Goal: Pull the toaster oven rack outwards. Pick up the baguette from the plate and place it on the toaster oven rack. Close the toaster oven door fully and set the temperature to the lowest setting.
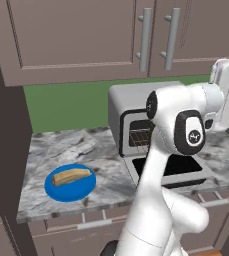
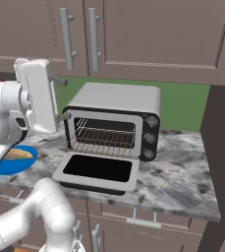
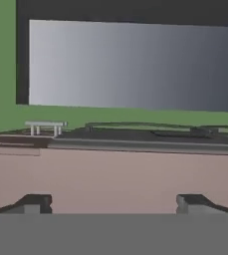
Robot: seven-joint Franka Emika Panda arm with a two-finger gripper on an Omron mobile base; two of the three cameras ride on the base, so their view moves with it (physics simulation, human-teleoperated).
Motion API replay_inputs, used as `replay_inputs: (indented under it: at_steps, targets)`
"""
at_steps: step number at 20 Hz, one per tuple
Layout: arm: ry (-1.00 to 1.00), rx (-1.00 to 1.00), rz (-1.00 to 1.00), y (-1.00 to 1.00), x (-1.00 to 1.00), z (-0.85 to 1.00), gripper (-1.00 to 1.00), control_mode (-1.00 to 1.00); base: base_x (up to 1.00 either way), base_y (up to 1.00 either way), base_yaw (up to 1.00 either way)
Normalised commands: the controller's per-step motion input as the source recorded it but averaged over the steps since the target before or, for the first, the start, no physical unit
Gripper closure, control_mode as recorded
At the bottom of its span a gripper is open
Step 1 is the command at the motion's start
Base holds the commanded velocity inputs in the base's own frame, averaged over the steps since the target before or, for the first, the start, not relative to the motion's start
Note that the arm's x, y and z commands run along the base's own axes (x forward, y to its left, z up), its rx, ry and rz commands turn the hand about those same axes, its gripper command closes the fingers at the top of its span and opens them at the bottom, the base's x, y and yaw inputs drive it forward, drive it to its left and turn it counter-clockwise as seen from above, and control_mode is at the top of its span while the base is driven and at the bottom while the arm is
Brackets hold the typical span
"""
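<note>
Baguette (image 1: 72,176) lies on the blue plate (image 1: 56,192) left of our toaster oven (image 1: 123,100) in the left base view. From the right, the door (image 2: 97,172) lies dropped open, the rack (image 2: 104,139) inside. Our hand view shows fingertips (image 3: 33,203) spread wide, empty; reaching in high, we risk striking the oven's frame.

Claw (image 3: 114,203) tips wide apart, facing cabinet doors (image 3: 110,177) w/ green wall (image 3: 1,74) beyond

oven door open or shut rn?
Open. The door lies folded down flat on the counter in front of the oven, and the rack shows inside the cavity.
</note>
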Motion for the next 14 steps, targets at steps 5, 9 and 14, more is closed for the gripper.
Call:
replay_inputs:
  at_steps: [5,9,14]
  targets:
    - [-0.44,0.86,-0.33,0.04,-0.69,0.38,-1.0,-1.0,0.0,0.0,0.0]
    - [-0.35,0.99,-0.16,-0.21,-0.84,0.0,-1.0,-1.0,0.0,0.0,0.0]
    - [-0.11,0.56,-0.1,0.01,0.14,-0.35,-1.0,-1.0,0.0,0.0,0.0]
